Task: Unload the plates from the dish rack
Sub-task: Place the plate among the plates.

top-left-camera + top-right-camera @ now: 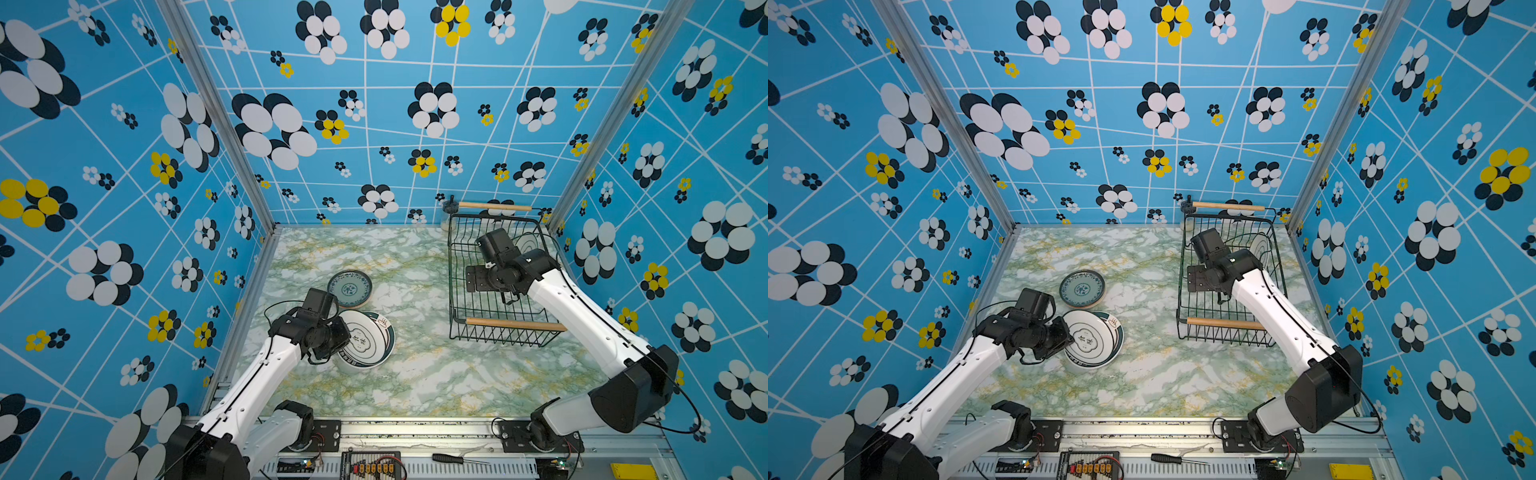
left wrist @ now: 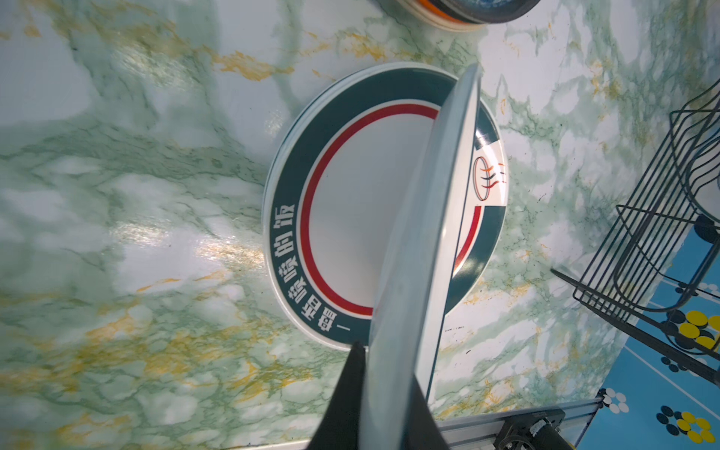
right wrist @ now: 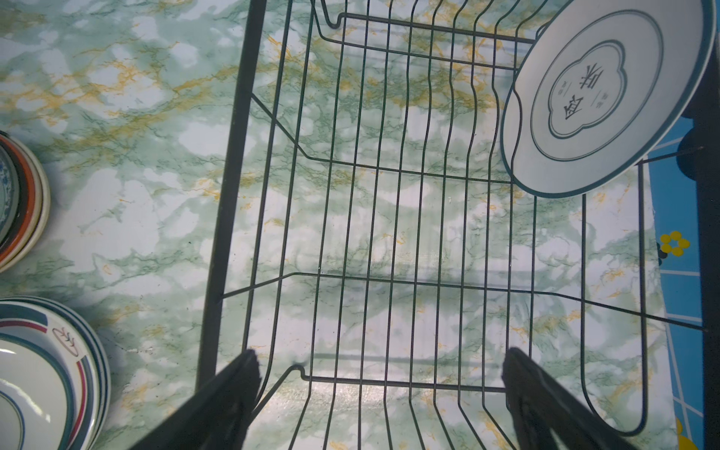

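Observation:
My left gripper (image 2: 385, 366) is shut on the rim of a white plate (image 2: 428, 233), seen edge-on between the black fingers. That plate (image 1: 365, 338) tilts over a stack of teal-rimmed plates (image 2: 292, 187) on the marble table. A smaller stack topped by a blue-patterned plate (image 1: 350, 289) lies just behind it. The black wire dish rack (image 1: 511, 324) stands at the right rear. One white emblem plate (image 3: 600, 97) stands upright in the rack's far corner. My right gripper (image 3: 382, 352) hangs open over the rack's bare wire floor (image 3: 389, 233), holding nothing.
A small glass jar (image 1: 449, 214) stands against the back wall by the rack's far handle. A screwdriver (image 1: 453, 458) lies on the metal rail at the front. Patterned blue walls close in the left, back and right sides.

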Action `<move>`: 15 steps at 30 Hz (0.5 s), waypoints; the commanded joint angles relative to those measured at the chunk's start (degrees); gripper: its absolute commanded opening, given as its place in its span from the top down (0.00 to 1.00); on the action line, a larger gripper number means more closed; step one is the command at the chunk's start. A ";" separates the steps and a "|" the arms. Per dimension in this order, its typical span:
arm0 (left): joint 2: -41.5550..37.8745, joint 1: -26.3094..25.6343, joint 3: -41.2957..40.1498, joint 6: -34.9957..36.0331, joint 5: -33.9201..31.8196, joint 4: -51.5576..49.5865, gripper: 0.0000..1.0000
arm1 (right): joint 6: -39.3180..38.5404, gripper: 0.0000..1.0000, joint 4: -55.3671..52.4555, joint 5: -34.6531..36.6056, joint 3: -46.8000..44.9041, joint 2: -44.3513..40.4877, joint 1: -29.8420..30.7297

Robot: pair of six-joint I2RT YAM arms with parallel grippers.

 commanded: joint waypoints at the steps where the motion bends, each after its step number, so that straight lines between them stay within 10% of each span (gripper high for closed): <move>1: 0.48 -0.34 -2.18 -0.95 -0.70 -0.75 0.80 | -0.75 0.01 0.54 -1.36 -0.43 -0.24 -0.35; 15: 4.81 -0.30 -2.86 -0.16 -1.08 1.19 0.66 | -0.85 0.01 0.82 -2.40 -0.78 -0.66 -0.49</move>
